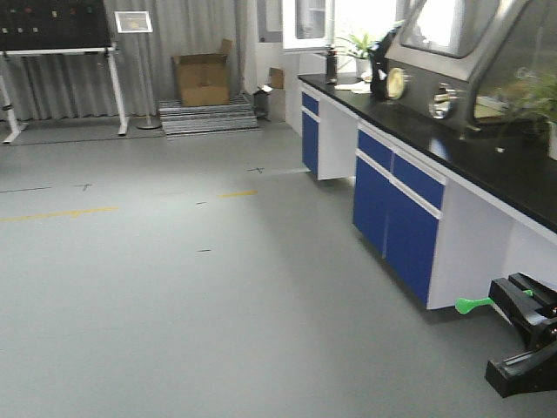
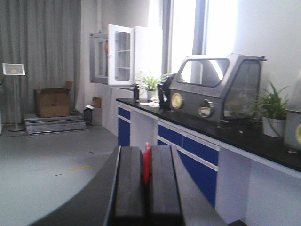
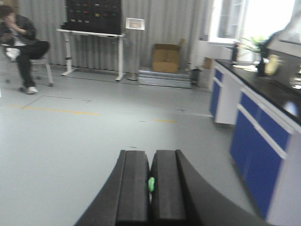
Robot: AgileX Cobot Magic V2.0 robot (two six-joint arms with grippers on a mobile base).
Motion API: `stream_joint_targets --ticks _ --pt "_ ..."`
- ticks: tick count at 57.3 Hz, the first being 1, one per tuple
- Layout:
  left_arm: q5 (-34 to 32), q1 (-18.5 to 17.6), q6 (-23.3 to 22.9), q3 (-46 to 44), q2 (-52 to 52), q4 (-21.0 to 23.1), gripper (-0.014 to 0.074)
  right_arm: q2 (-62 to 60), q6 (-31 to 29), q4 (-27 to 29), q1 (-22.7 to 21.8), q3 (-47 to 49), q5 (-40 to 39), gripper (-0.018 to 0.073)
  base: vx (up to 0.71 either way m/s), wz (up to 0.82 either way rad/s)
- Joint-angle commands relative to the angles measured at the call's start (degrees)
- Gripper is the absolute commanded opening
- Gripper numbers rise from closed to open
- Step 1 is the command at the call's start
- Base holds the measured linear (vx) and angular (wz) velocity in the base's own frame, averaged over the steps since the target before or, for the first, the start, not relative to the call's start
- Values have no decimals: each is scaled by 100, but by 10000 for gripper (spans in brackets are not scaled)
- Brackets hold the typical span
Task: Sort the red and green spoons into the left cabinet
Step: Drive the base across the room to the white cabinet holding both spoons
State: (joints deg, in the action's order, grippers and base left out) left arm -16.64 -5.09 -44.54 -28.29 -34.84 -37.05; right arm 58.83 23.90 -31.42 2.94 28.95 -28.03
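Left wrist view: we are seeing the left gripper (image 2: 146,153) pinching the red spoon (image 2: 147,165). Its two black fingers (image 2: 129,183) are lying nearly together, with only the thin red plastic in the gap. The spoon is standing on edge there, one end poking up just past the fingertips. We cannot tell which end that is.

Front view: the green spoon (image 1: 473,304) is sticking out leftward, roughly level, its rounded end hanging free over the grey floor (image 1: 174,287). The right gripper (image 3: 150,157) is clamping its other end. In the right wrist view the jaws are showing as a narrow slit, with just a small green sliver low between the pads. In the front view this gripper is showing at the lower right, near the base of the bench (image 1: 487,165).

Neither spoon is resting on any surface; each is being carried only by its claw, out over open floor.

The bench is running along the right side, black top over blue doors. A glove box (image 2: 216,89) is standing on it toward the back edge, with a potted plant (image 2: 270,110) just beside it. A cardboard box (image 1: 202,78) is sitting by the curtain at the far wall.
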Motion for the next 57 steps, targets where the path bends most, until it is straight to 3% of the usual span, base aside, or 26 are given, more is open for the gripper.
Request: stream_joint_targets --ticks 1,29,57 --pt "-345 -24 -32 -157 2 116 -6 -90 -11 88 -4 159 -412 -4 22 62" --pt "-345 -24 -32 -157 2 116 -6 -90 -11 88 -4 159 -412 -4 25 52" --pt "-345 -24 -32 -157 2 116 -6 -90 -11 88 -4 159 -412 -4 36 14"
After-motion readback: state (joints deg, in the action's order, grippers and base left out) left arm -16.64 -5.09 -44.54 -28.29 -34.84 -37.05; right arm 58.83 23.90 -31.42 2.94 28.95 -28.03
